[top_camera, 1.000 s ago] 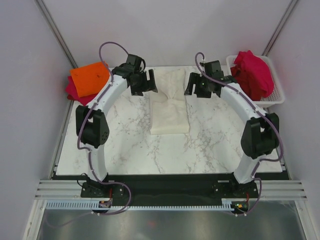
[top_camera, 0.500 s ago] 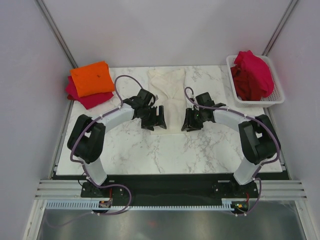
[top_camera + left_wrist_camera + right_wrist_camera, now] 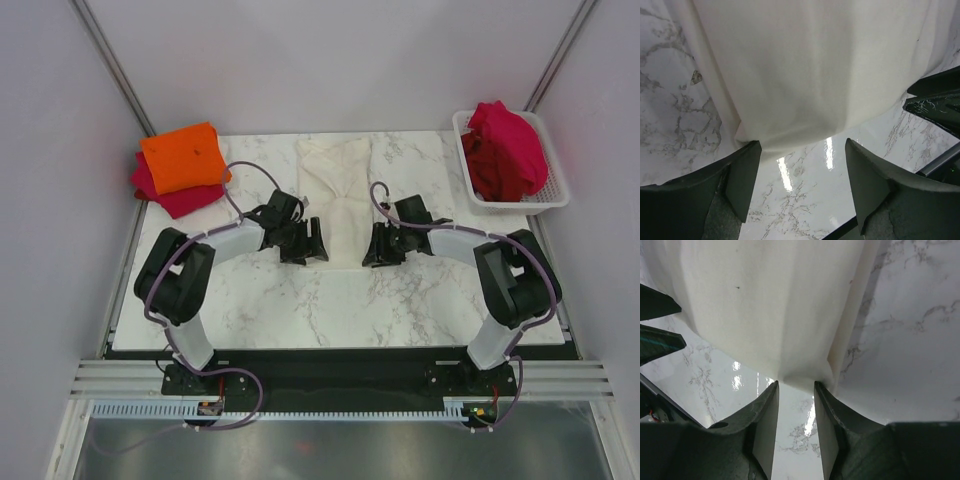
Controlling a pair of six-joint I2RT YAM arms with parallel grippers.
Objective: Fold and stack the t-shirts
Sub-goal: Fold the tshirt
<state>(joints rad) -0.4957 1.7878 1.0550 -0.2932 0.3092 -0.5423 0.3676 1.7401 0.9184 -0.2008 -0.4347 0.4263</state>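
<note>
Your cream t-shirt (image 3: 338,185) lay as a long folded strip down the middle of the worktop (image 3: 300,300), its far end at the back edge and its near end between your two arms. Your left gripper (image 3: 305,244) sat low at the near left corner of that strip, and in the left wrist view its fingers (image 3: 742,175) stood wide apart with bare marble between them and the hem just beyond the tips, so nothing was held. Your right gripper (image 3: 379,246) sat at the near right corner. Its fingers (image 3: 827,425) were drawn much closer, with only a narrow slot of marble showing, and the puckered hem met their tips; I cannot tell whether cloth was pinched. At the far left corner your orange t-shirt (image 3: 182,157) rested folded on a folded red t-shirt (image 3: 180,200). At the far right, a heap of red cloth (image 3: 505,150) filled the white basket (image 3: 530,205), well apart from both grippers.
</note>
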